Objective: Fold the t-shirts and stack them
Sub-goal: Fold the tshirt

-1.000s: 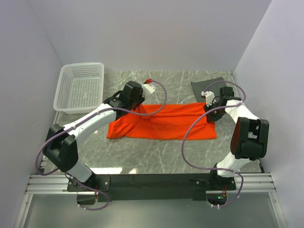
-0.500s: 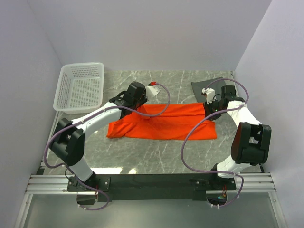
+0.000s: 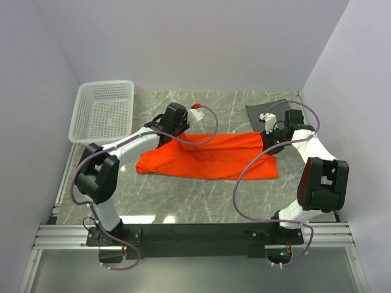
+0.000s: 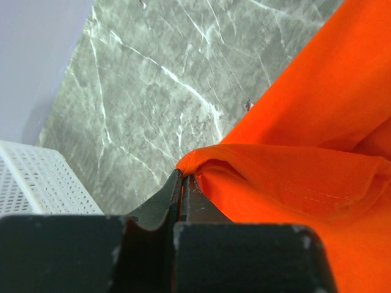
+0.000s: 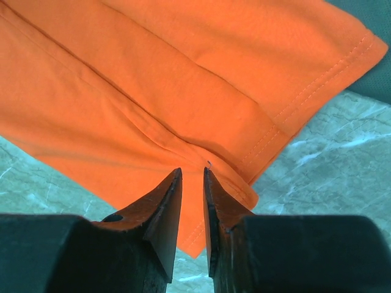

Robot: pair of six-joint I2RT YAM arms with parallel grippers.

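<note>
The orange t-shirt [image 3: 211, 157] lies as a long folded band across the middle of the table. My left gripper [image 3: 165, 134] is at its back left corner and is shut on a fold of the orange edge [image 4: 201, 160]; the left gripper [image 4: 183, 174] shows its jaws pressed together on the cloth. My right gripper [image 3: 269, 144] hovers over the shirt's right end. In the right wrist view the right gripper [image 5: 192, 171] stands narrowly open, with flat orange t-shirt [image 5: 153, 91] below its tips and nothing between them. The dark grey t-shirt [image 3: 259, 113] lies at the back right, partly hidden by the right arm.
A white lattice basket [image 3: 80, 119] stands at the back left, its corner also seen as basket [image 4: 30, 180] in the left wrist view. Walls close in the table on the left, back and right. Bare marble [image 3: 201, 195] runs between the shirt and the arm bases.
The left arm's elbow has swung inward while its gripper keeps hold of the orange edge, and the shirt's left end has shifted slightly. The right gripper has drawn back a little and opened slightly.
</note>
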